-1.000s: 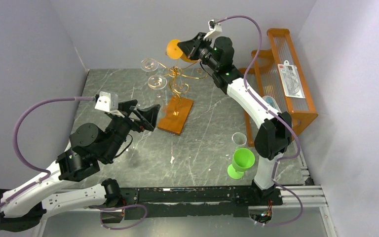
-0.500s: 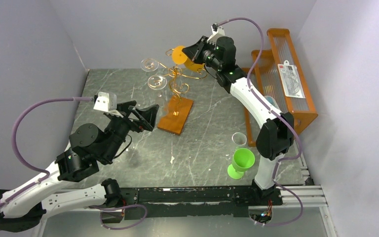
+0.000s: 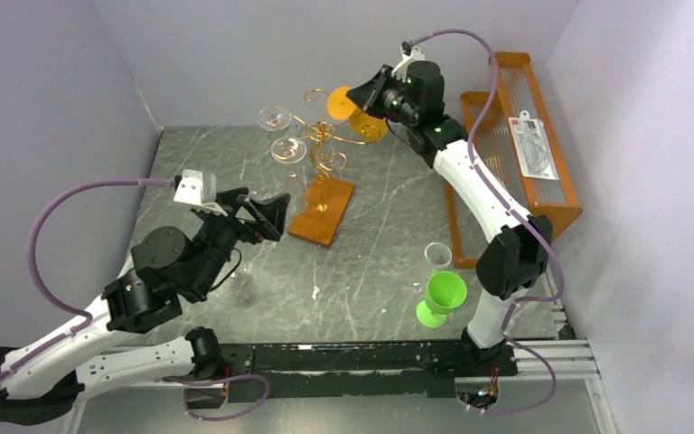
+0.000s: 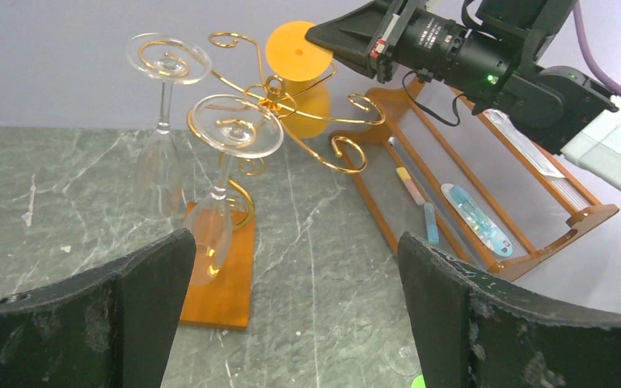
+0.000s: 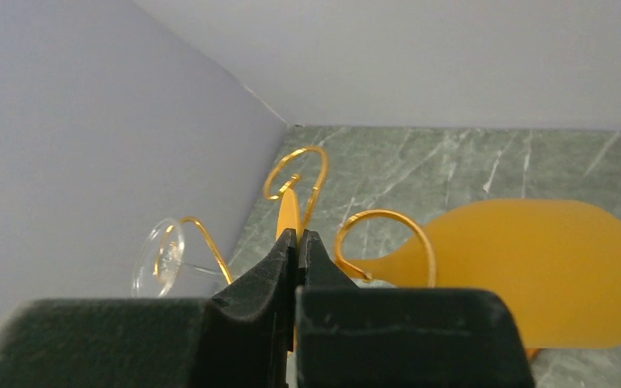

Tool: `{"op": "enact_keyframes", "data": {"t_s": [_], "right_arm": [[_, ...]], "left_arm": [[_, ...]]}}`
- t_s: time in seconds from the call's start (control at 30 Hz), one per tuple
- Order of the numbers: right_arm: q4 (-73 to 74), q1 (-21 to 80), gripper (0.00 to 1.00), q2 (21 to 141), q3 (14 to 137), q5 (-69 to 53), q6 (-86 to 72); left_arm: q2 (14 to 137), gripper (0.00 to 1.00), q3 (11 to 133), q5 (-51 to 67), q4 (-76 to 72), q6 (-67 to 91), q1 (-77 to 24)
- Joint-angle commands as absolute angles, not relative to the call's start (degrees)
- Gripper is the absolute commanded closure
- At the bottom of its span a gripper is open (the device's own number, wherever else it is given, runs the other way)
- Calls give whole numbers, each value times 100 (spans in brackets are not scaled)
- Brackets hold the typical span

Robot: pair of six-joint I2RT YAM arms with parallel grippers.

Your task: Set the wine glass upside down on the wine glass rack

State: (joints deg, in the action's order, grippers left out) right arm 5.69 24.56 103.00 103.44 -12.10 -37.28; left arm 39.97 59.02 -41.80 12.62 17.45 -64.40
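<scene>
Grey veined surface [image 3: 389, 226], pale lilac walls [image 3: 235, 45]. Over the last second the right fingers [image 5: 268, 273] carried the orange wine glass [image 3: 339, 101] rightward across the rack [image 3: 327, 155] to a rear curl. The glass is now inverted: flat foot above the wire, bowl below, stem apparently inside the curl. These fingers are clamped on the thin foot rim, and release looks near. Left fingers [image 4: 141, 279] are wide apart and empty. Rack: thin gold wire scrolls, flat wooden base. Glass: smooth, translucent. Two clear glasses [image 4: 234, 125] hang nearby.

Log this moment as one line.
right end effector: shut on orange glass | orange glass: upside down at rack | left end effector: open, empty
</scene>
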Motion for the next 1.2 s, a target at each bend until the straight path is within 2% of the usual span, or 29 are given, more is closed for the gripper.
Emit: {"op": "enact_keyframes", "data": {"t_s": [0.0,0.33,0.73,1.17], "right_arm": [[794,2195,100,10137,10424,-1199,-3845],[773,2111,100,10072,10429,-1095,-3932],[26,1899,100,9747,9766,-1438,-4439],[108,1811,100,10467,10340,-1585,-4864]], "left_arm": [[3957,1,5801,-4418,1458,1811,-6462],[3967,1,5775,-4439,1459,1801,-6466],[3946,1,5738,-4498,1485,1792,-6461],[3955,1,5743,-4527,1502,1767,-6466]]}}
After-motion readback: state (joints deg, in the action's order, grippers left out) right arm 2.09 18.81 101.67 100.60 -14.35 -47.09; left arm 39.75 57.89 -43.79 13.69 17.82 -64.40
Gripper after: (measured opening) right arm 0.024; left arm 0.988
